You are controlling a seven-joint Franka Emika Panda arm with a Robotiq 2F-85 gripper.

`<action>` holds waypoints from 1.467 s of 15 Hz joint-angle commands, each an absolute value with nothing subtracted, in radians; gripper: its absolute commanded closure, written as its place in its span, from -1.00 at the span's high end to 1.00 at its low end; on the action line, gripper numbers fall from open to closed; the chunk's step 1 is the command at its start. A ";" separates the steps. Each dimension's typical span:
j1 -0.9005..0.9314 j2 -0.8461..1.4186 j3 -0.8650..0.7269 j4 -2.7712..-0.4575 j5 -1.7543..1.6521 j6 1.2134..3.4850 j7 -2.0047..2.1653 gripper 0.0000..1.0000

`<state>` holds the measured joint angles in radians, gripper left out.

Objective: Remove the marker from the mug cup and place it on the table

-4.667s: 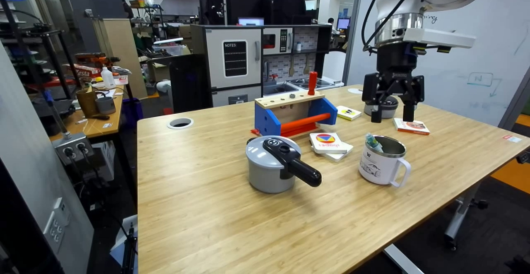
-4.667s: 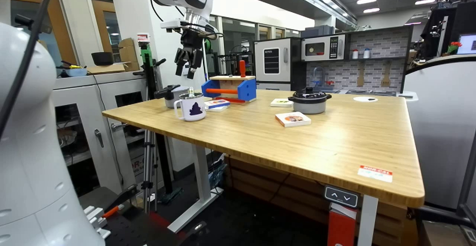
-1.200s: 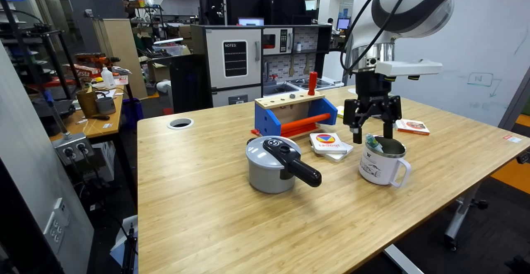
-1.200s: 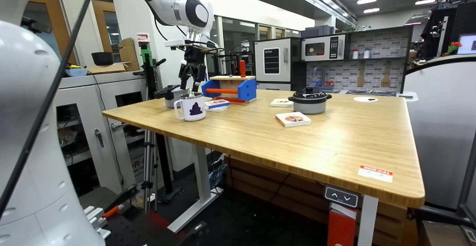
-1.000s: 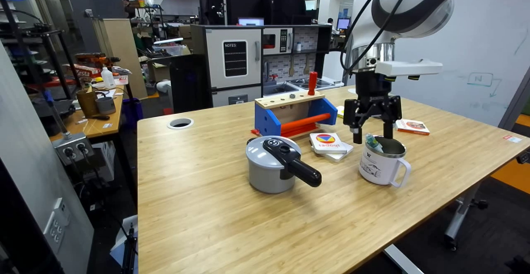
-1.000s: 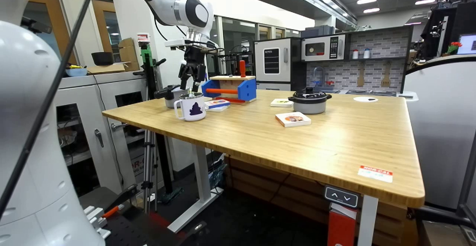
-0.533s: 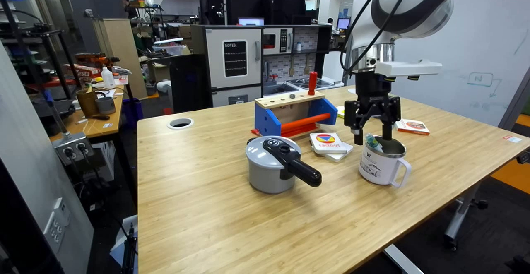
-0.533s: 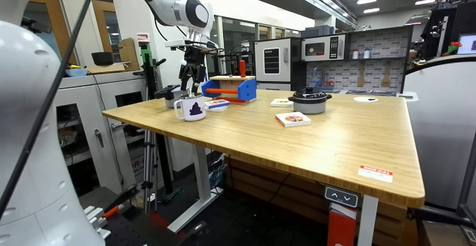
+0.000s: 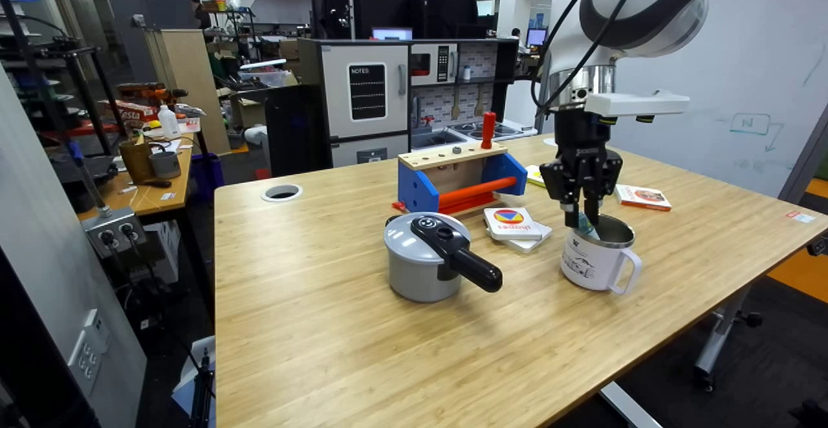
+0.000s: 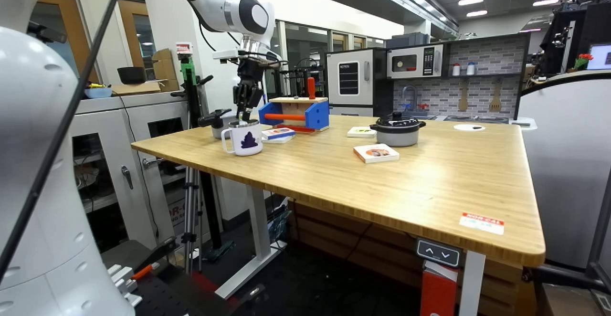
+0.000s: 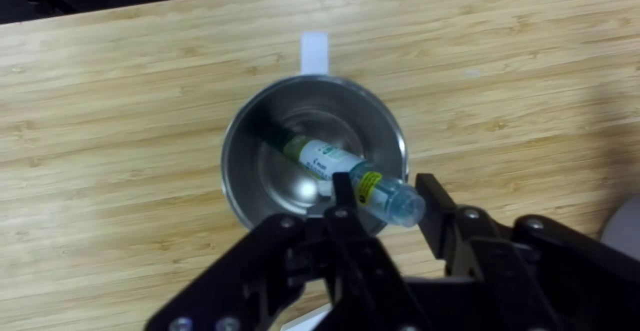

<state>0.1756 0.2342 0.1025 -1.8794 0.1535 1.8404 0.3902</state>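
Observation:
The mug cup [image 9: 585, 265], white with a steel inside and a side handle, stands upright on the wooden table [image 9: 336, 344]. Leaning in it is the marker [image 11: 330, 158], greenish with a white label and a clear blue-green end that sticks out over the rim. My gripper [image 9: 581, 216] hangs just above the rim, pointing down. In the wrist view its two black fingers [image 11: 345, 196] flank the marker's upper end, which is narrower than the gap between them, and the gripper is still closing on it. The marker's lower end lies in shadow inside the mug cup.
A grey pot [image 9: 420, 269] with a black handle stands beside the mug cup. Behind are stacked books [image 9: 511, 223] and a blue-and-orange toy bench [image 9: 462, 182]. Another book [image 10: 376, 153] and a black-lidded pot [image 10: 397, 134] are farther along the table.
The arm has come down over the mug cup from higher up. Within the last half second the fingers have drawn together around the marker, and the mug cup has shifted very slightly.

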 commanded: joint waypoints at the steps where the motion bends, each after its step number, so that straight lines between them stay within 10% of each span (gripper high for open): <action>1: 0.173 0.246 0.099 -1.845 0.149 1.806 0.406 -0.84; 22: 0.170 0.177 0.088 -1.857 0.121 1.817 0.416 -0.89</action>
<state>0.1717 0.2053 0.0871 -1.8534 0.1516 1.8246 0.4026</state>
